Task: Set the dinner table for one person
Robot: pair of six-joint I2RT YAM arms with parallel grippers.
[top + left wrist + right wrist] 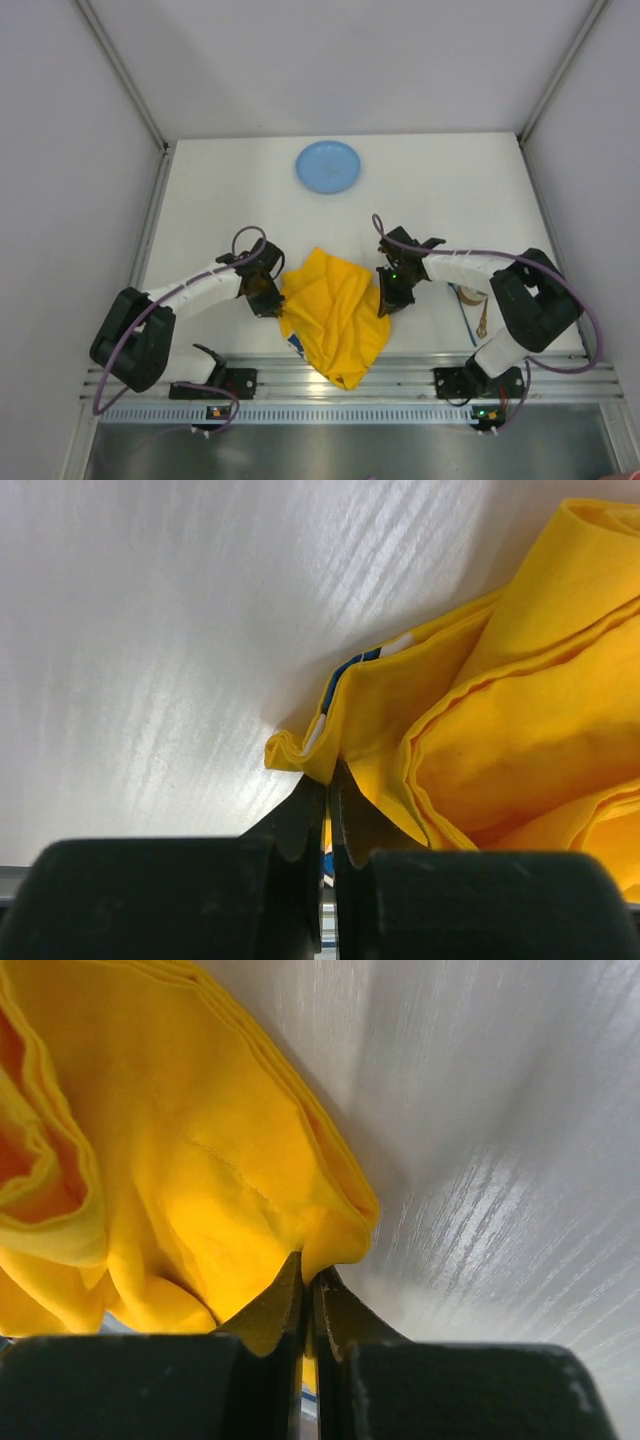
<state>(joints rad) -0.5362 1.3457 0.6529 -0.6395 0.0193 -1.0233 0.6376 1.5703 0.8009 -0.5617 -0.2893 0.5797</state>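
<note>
Cloth [335, 320] in left hand [268, 300], right hand [388, 303] grips it too.

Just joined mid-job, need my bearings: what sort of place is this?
Probably a lab robot cell, not a home: white dinner table boxed in by grey walls, two arms bolted to an aluminium rail.

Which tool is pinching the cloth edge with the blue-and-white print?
The left tool; blue-and-white print edges the yellow cloth there, while the right tool grips plain yellow.

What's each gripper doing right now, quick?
Left gripper: closed on the yellow cloth.
Right gripper: closed on the yellow cloth too.
</note>
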